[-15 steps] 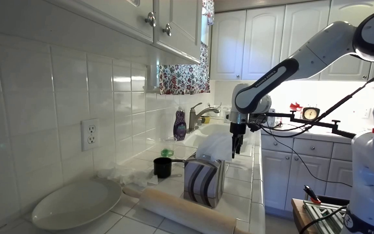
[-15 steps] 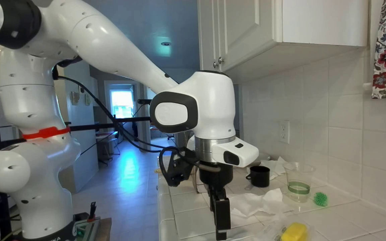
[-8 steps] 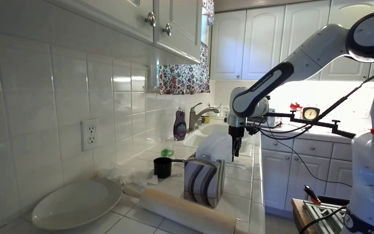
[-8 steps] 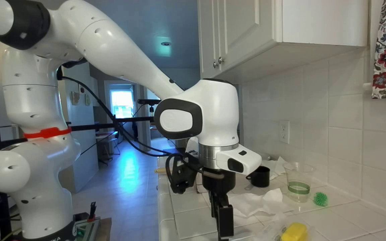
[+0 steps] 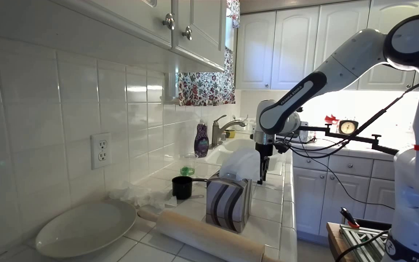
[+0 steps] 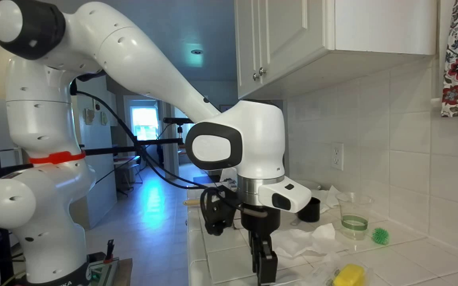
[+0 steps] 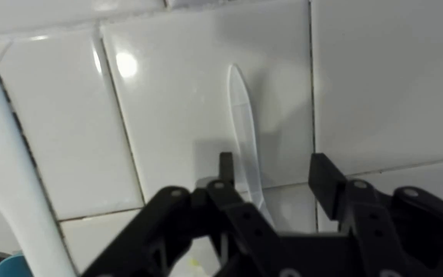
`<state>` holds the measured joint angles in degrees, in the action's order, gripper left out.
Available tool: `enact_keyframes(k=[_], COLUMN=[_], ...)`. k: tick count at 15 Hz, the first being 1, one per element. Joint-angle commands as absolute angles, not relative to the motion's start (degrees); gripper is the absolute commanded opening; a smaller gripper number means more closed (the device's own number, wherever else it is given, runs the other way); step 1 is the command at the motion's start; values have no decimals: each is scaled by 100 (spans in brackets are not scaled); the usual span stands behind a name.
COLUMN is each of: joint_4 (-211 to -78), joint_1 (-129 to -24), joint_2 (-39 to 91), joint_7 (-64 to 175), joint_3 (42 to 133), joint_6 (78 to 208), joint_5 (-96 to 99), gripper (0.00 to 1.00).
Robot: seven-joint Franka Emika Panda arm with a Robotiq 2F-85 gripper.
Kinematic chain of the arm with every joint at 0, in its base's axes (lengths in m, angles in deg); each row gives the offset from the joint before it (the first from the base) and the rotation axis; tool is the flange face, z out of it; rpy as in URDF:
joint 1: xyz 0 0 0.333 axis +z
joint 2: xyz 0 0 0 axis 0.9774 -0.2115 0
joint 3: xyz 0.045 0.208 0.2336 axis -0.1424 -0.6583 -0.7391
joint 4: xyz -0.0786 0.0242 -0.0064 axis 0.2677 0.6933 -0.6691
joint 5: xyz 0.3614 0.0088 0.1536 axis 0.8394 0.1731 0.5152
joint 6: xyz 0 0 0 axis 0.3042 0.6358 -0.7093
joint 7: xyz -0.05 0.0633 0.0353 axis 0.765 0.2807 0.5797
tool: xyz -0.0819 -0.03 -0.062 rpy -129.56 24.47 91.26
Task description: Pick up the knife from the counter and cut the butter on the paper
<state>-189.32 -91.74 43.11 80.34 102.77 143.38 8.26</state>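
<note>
Near the front edge of the counter, beside the sink, a clear knife lies flat, one end pointing at that edge; which end is the handle I cannot tell. The gripper hangs straight down above it with its jaws apart, a finger on either side, presumably so that closing along the counter's length pinches the knife across its narrow width. The knife shows nearer the sink-side finger, so that finger may push it along the counter before both grip. Whether the fingertips touch the counter is unclear. Between the gripper and the back edge sits what is likely the butter, a yellow block near crumpled paper; lying near the knife, it should need only a short carry before cutting.
</note>
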Motion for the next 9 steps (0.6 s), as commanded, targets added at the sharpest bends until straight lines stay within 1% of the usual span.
enact_keyframes(k=[1,4,9], joint_4=[-18781,-18773,-18771], joint_1=[-9284,-9288,-9289], joint_2=[4158,4156,4159], joint_7=[8227,8238,8246], joint_3=[10194,10187,10184], joint_6=[14333,14328,14320], joint_5=[841,847,855], gripper=[24,1,0])
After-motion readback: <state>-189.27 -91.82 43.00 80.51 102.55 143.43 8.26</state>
